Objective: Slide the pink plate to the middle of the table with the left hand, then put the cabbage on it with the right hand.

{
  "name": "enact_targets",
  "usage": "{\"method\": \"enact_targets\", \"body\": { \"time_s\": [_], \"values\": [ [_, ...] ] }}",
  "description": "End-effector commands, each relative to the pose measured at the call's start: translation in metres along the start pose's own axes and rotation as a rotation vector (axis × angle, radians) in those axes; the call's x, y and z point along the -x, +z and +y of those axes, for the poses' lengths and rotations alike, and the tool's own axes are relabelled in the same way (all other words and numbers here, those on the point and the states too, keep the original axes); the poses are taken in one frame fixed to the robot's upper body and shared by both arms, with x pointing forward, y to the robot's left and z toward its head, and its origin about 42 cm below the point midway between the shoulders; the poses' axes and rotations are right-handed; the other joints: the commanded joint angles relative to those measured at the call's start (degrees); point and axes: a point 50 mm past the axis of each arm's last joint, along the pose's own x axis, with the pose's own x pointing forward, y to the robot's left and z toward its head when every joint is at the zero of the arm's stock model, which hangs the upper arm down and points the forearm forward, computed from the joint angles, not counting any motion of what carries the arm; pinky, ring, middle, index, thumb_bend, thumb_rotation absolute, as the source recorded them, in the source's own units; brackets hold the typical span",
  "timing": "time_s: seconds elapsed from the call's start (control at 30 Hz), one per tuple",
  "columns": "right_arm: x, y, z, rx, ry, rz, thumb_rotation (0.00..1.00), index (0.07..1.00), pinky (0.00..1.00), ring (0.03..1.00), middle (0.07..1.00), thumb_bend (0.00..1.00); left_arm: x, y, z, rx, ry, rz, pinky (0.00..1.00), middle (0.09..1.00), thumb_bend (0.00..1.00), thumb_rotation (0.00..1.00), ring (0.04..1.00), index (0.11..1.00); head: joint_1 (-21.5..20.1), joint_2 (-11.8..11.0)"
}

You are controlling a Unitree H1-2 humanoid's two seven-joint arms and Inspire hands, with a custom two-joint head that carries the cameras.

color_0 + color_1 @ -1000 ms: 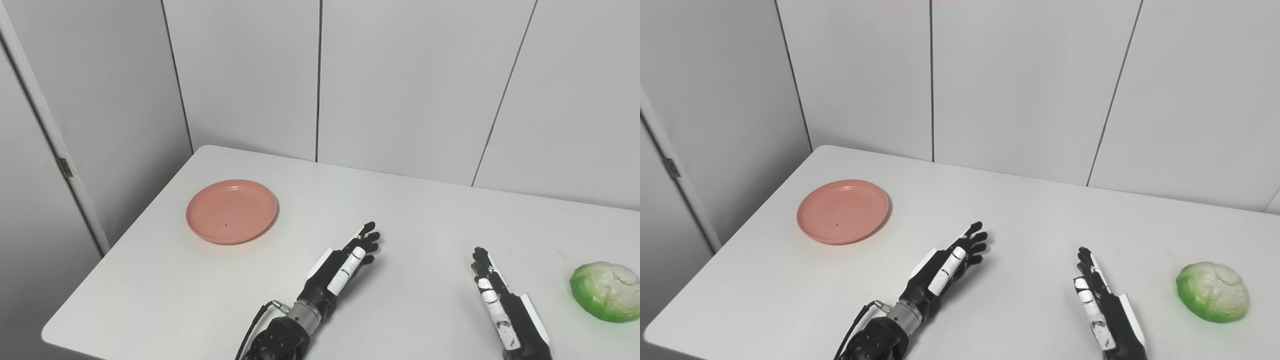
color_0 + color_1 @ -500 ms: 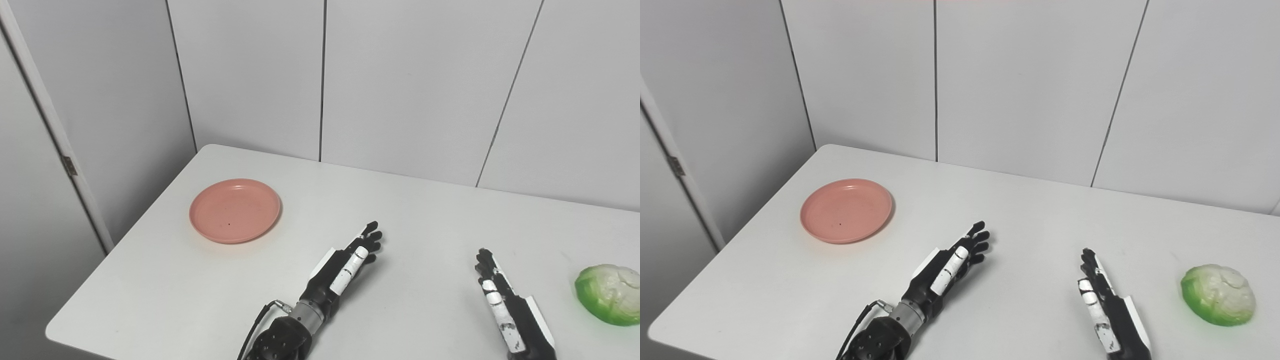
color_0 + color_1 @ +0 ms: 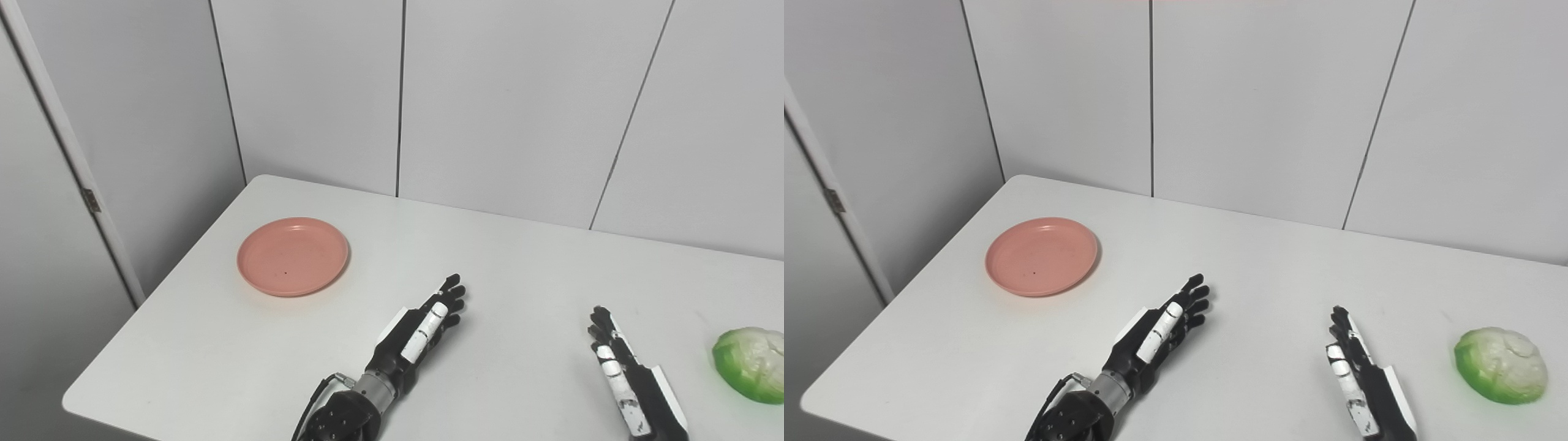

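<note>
In the left eye view, the pink plate [image 3: 293, 256] lies flat near the left end of the white bench [image 3: 520, 263], well apart from both arms; the left robot hand [image 3: 429, 318] rests low over the middle of the bench, its fingers stretched out and a little spread, pointing up and to the right, and it holds nothing; the right robot hand [image 3: 618, 367] stands on its edge near the bottom of the picture, fingers straight and together, also empty; the cabbage [image 3: 750, 364] sits at the far right, partly cut by the picture border. In the right eye view the same things appear; the pink plate [image 3: 1042, 255] is empty, the left robot hand [image 3: 1167, 324] is open and not touching it, the right robot hand [image 3: 1360, 373] is open too, and the whole cabbage [image 3: 1500, 372] is visible, green at the rim and pale on top, near the right robot hand but not touching it. I judge that the first step is not yet begun; the next move asks the left robot hand to travel left to the plate, put fingers on its rim, and push or pull it toward the centre; the shallow rim may slip under the fingers.
</note>
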Motion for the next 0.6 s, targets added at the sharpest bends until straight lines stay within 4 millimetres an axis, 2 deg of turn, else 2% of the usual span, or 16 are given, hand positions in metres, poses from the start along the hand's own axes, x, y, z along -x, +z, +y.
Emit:
{"method": "enact_targets", "body": {
  "time_s": [0.0, 0.23, 0.4, 0.57],
  "values": [
    [0.015, -0.014, 0.0, -0.023, -0.005, 0.042, 1.0, 0.982, 0.98, 0.978, 0.982, 0.26, -0.01, 0.029, 0.003, -0.002, 0.012, -0.08, 0.96, 0.982, 0.65, 0.96, 0.976, 0.978, 0.0, 0.2],
    [0.013, -0.013, 0.0, -0.046, 0.001, 0.039, 1.0, 0.99, 1.0, 0.992, 0.991, 0.27, -0.023, 0.064, 0.014, -0.034, 0.023, -0.157, 0.94, 0.972, 0.65, 0.97, 0.955, 0.96, 0.7, 0.5],
    [0.013, -0.01, -0.001, -0.044, 0.001, 0.046, 1.0, 0.99, 1.0, 0.992, 0.991, 0.25, -0.028, 0.085, 0.026, -0.055, 0.035, -0.205, 0.91, 0.956, 0.64, 0.98, 0.935, 0.942, 1.8, 0.8],
    [0.015, -0.008, -0.001, -0.059, 0.002, 0.062, 1.0, 0.996, 1.0, 1.0, 1.0, 0.27, -0.029, 0.108, 0.039, -0.067, 0.069, -0.262, 0.89, 0.932, 0.62, 0.99, 0.918, 0.918, 2.4, 1.1]
  ]
}}
